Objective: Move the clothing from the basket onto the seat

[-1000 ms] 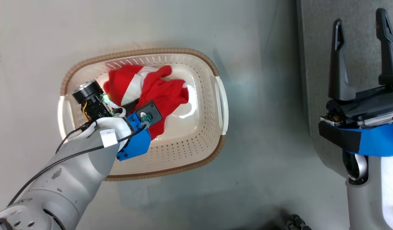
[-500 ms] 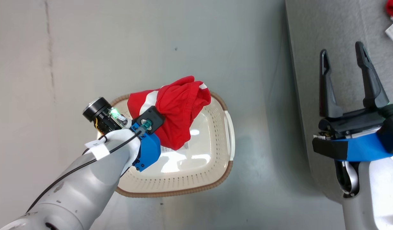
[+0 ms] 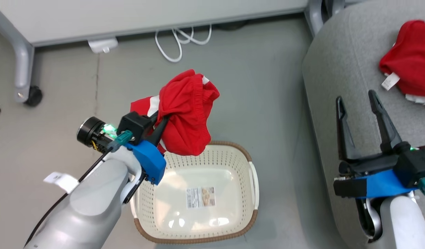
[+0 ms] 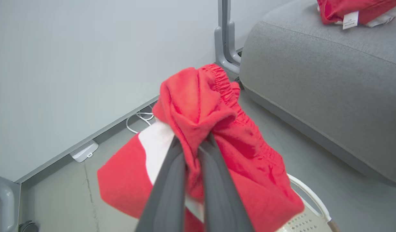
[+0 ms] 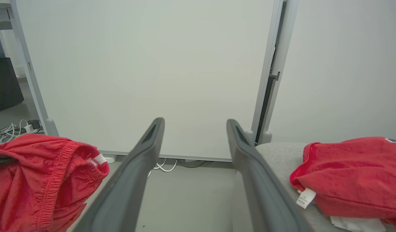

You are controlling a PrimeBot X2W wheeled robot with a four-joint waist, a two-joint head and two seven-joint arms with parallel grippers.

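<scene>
My left gripper (image 3: 160,121) is shut on a red garment with a white panel (image 3: 186,119), hanging bunched in the air above the basket's far rim. From the left wrist view the fingers pinch a fold of that clothing (image 4: 217,129). The cream basket (image 3: 245,193) stands on the floor below, a sticker on its floor. A second red garment (image 3: 411,57) with a white label lies on the grey seat (image 3: 337,69) at the right. My right gripper (image 3: 356,103) stands open over the seat's front edge, holding nothing. The right wrist view has both garments (image 5: 40,180) (image 5: 352,174).
A white panel on grey legs with a castor (image 3: 32,97) stands at the far side. White cables (image 3: 179,39) and a white power block (image 3: 102,45) lie on the floor beneath it. Bare grey floor separates basket and seat.
The left gripper has lifted the red garment out of the basket and above its rim. The head camera has tilted up, bringing the panel, the cables and the garment on the seat into view.
</scene>
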